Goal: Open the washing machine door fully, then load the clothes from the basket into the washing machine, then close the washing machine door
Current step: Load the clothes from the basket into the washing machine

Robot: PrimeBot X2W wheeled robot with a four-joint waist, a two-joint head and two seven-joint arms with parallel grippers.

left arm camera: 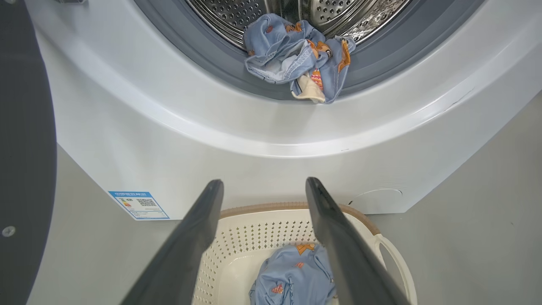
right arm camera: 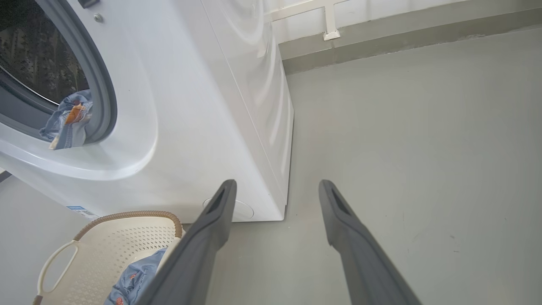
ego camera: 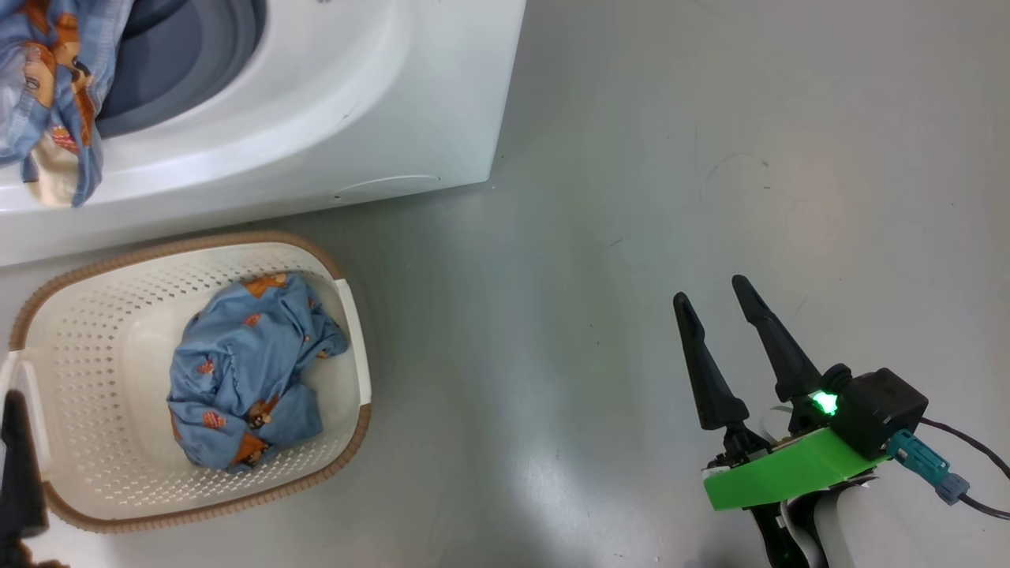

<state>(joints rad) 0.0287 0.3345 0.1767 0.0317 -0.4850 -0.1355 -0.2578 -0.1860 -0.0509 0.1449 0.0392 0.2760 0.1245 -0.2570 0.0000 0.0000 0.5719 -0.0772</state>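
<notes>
Spread wide and empty, the left gripper [left arm camera: 264,183] hovers at the basket [left arm camera: 254,233], with the clothes [left arm camera: 292,275] bundled inside, framed between its fingers. The right gripper [ego camera: 711,291], also parted, sits well right.

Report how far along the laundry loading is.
Done: washing machine door open; one garment draped over the drum mouth, partly hanging out. In hand: nothing; left gripper open above the basket, right gripper open, empty. Left: the basket garment, pushing the first in, closing the door.

Left hand [left arm camera: 263,182], fingers apart, frames basket [left arm camera: 262,231] holding clothes [left arm camera: 292,275].
</notes>
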